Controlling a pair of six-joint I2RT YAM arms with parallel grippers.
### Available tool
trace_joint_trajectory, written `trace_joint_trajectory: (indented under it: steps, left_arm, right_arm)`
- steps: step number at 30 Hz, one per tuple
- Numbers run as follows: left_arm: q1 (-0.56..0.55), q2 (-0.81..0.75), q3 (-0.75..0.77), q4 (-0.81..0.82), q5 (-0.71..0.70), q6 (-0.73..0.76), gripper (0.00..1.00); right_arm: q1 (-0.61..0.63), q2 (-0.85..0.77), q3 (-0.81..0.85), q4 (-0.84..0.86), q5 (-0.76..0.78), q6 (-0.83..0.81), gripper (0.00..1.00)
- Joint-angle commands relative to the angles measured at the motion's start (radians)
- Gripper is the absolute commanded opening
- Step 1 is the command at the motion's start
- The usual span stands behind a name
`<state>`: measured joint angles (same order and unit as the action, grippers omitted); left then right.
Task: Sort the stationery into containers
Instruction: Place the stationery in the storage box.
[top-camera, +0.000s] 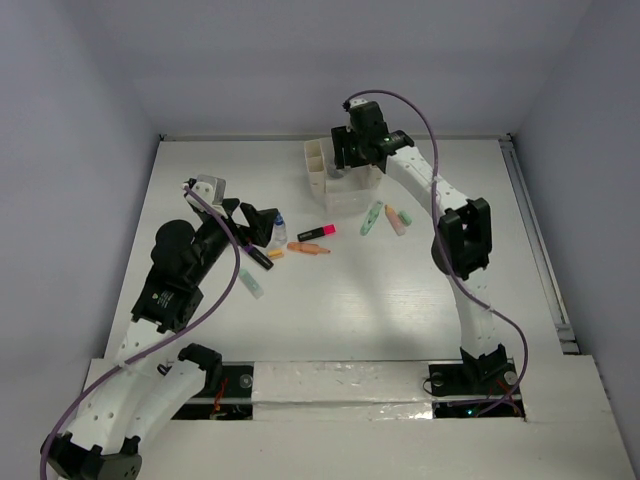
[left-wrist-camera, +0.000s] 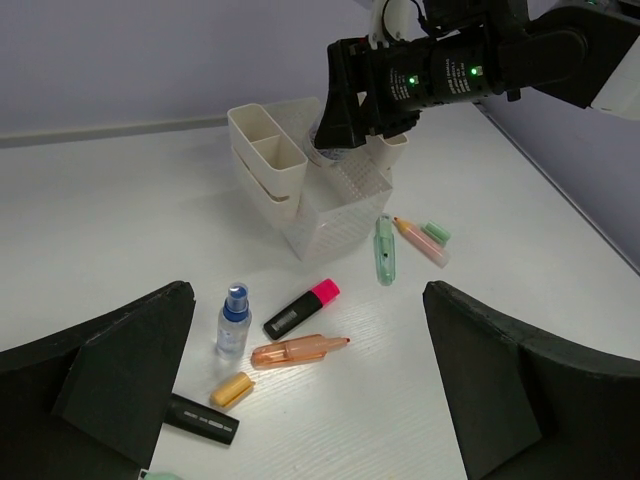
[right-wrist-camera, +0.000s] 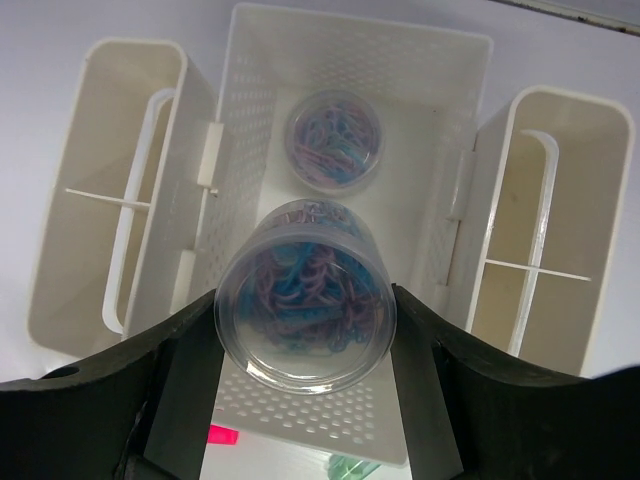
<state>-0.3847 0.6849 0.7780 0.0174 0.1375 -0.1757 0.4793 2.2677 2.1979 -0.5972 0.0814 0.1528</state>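
My right gripper (right-wrist-camera: 305, 335) is shut on a clear round tub (right-wrist-camera: 305, 295) of coloured clips, held above the middle compartment of the white organizer (right-wrist-camera: 360, 35). A second tub (right-wrist-camera: 333, 140) lies inside that compartment. My left gripper (left-wrist-camera: 308, 330) hangs open over loose stationery on the table: a pink-black marker (left-wrist-camera: 301, 309), an orange marker (left-wrist-camera: 297, 351), a blue-capped bottle (left-wrist-camera: 233, 320), a yellow cap (left-wrist-camera: 232, 388) and a black marker (left-wrist-camera: 200, 418). A mint marker (left-wrist-camera: 385, 250) and a peach marker (left-wrist-camera: 422, 242) lie right of the organizer (top-camera: 330, 180).
The organizer's side compartments (right-wrist-camera: 110, 190) hold nothing I can see. A pale mint piece (top-camera: 251, 285) lies near the left arm. Grey walls close in the table at the back and sides; a rail (top-camera: 535, 240) runs along its right edge.
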Motion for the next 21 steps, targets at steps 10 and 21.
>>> trace_joint_trajectory:
  steps: [10,21]
  left_arm:
    - [-0.003,-0.005,-0.003,0.044,-0.001,0.002,0.99]
    - [-0.003,-0.008,-0.005,0.044,-0.006,0.002,0.99]
  right_arm:
    - [0.005,0.036,0.043,-0.016,-0.011,0.002,0.44]
    - [0.005,0.096,0.085,-0.049,-0.02,0.005,0.46]
